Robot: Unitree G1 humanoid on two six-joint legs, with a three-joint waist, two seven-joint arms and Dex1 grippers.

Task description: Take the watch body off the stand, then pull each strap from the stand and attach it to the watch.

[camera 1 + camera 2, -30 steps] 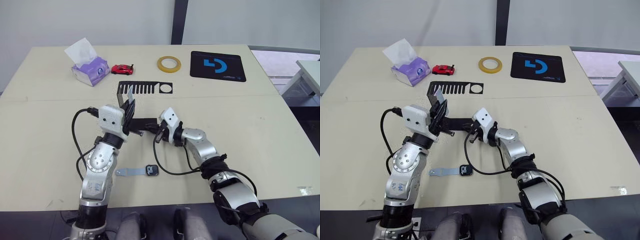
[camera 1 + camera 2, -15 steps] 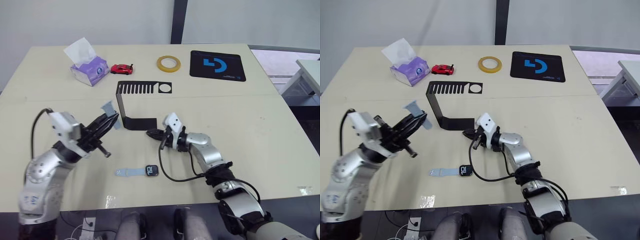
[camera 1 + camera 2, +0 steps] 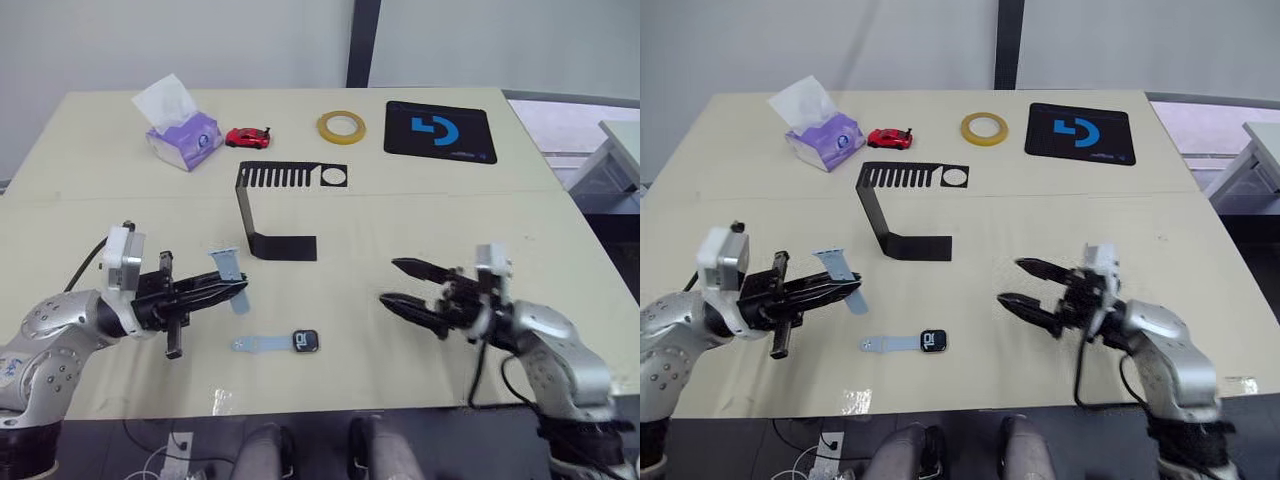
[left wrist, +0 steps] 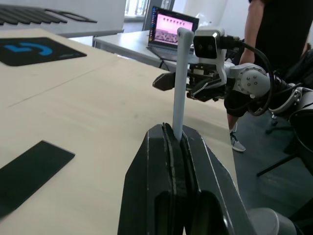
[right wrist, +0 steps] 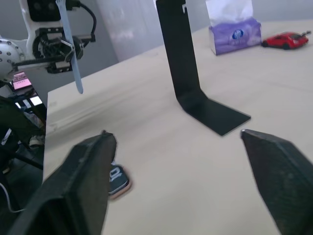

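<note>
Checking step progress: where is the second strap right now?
The second strap is pinched in the left gripper, held above the table left of the stand.

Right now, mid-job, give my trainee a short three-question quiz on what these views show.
1. True or false: the stand still carries a strap.
2. What does the left end effector hold? A) tape roll B) a strap C) the watch body
3. Fill in: the watch body lies on the table with one ____ attached.

Key:
1. False; its slots are bare.
2. B; it is shut on the second strap. The right end effector is open and holds nothing.
3. strap.
</note>
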